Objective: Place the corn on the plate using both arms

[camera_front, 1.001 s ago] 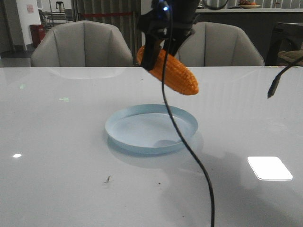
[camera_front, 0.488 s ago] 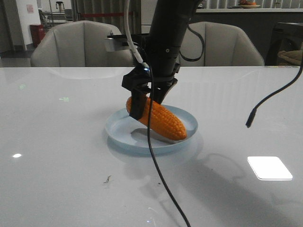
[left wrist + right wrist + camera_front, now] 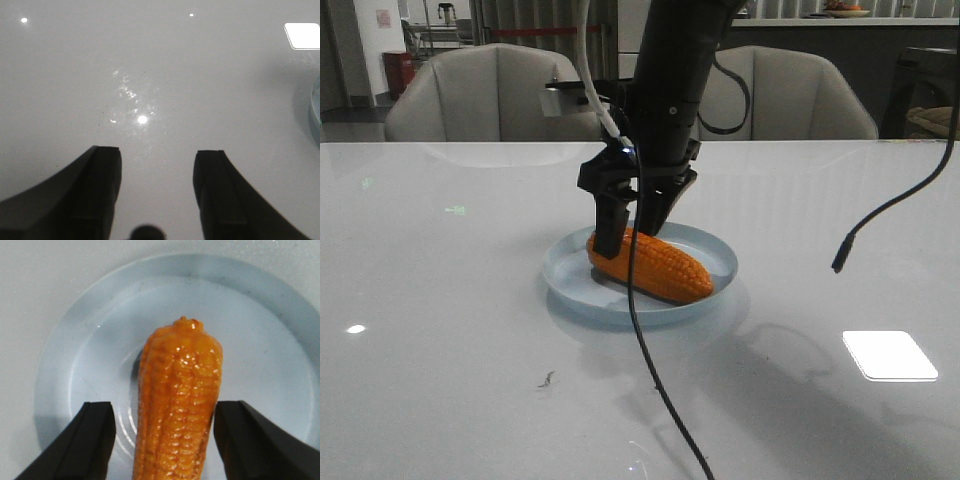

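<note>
The orange corn (image 3: 655, 266) lies on the pale blue plate (image 3: 560, 276) in the middle of the table, tapered end toward the right. My right gripper (image 3: 630, 228) stands straight above the corn's thick end, with its fingers on either side of it. In the right wrist view the corn (image 3: 180, 400) rests on the plate (image 3: 260, 340) and my right gripper (image 3: 165, 409) is open, with a gap showing beside the corn. My left gripper (image 3: 157, 152) is open and empty over bare table. The plate's edge (image 3: 315, 117) shows at the side of that view.
A black cable (image 3: 655, 390) hangs from the right arm across the front of the plate. Another cable end (image 3: 839, 263) dangles at the right. A bright light reflection (image 3: 889, 355) lies on the glossy table. Grey chairs (image 3: 490, 95) stand behind the far edge.
My right gripper came down with the corn from above the plate and set it on the plate. The jaws have opened, and the corn now lies flatter.
</note>
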You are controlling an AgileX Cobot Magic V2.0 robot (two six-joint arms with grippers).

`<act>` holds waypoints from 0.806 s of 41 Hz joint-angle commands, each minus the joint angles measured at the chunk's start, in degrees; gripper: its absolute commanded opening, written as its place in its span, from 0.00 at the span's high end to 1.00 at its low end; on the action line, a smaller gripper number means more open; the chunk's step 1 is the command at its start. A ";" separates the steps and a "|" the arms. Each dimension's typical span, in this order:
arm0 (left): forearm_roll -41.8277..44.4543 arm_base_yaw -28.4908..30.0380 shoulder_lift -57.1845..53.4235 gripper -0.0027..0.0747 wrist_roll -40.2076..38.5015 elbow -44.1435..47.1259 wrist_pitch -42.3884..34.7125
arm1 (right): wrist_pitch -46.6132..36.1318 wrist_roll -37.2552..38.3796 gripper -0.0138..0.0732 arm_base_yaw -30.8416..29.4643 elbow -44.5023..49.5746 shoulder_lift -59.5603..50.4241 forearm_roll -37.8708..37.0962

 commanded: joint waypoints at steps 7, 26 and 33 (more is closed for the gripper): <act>-0.78 0.06 -0.62 0.45 -0.09 -1.66 -3.38 | 5.79 2.83 0.23 -0.34 -11.63 -5.79 1.03; -0.78 0.06 -0.62 0.45 -0.09 -1.66 -4.28 | 11.67 13.86 0.23 -9.88 -19.42 -18.56 0.00; -0.78 0.06 -0.62 0.45 -0.09 -1.66 -5.50 | 11.67 13.86 0.23 -14.47 -17.42 -25.74 0.00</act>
